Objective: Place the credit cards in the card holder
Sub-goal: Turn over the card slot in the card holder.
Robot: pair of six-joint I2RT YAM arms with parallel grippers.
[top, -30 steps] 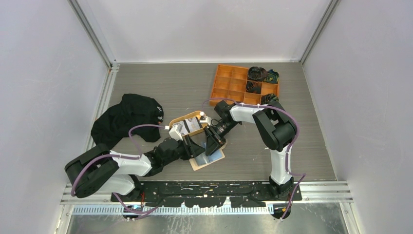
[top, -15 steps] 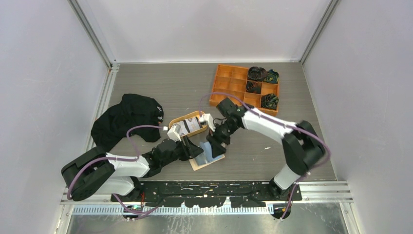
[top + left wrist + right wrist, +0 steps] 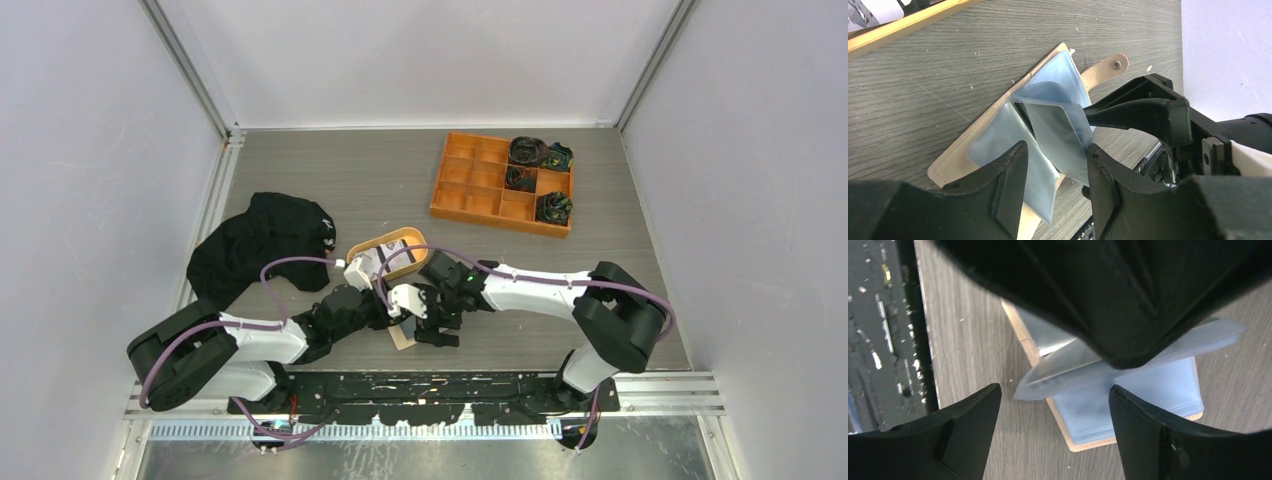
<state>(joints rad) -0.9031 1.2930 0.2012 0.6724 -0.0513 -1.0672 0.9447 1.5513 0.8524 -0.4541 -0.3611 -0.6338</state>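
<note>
Near desk edge: the card holder (image 3: 998, 145) is seen lying open on the desk (image 3: 923, 90), snap tab out and clear sleeves fanned upward. The left fingers (image 3: 1008, 190) are set apart, with loose sleeves standing in the gap; no pinch is seen. The right fingers (image 3: 968, 440) are likewise spread wide above the holder, and nothing is held between them.

Just beyond: the credit cards (image 3: 385, 260) are seen in the oval tray (image 3: 352, 250). Their number cannot be told.

Farther off: a black cloth (image 3: 265, 245) to the left, an orange compartment box (image 3: 480, 185) at the back.

Step judged: the sleeves are being opened and no card is yet loaded. Next, a card is to be fetched from the tray and its thin edge lined up with a sleeve mouth that is held open.
</note>
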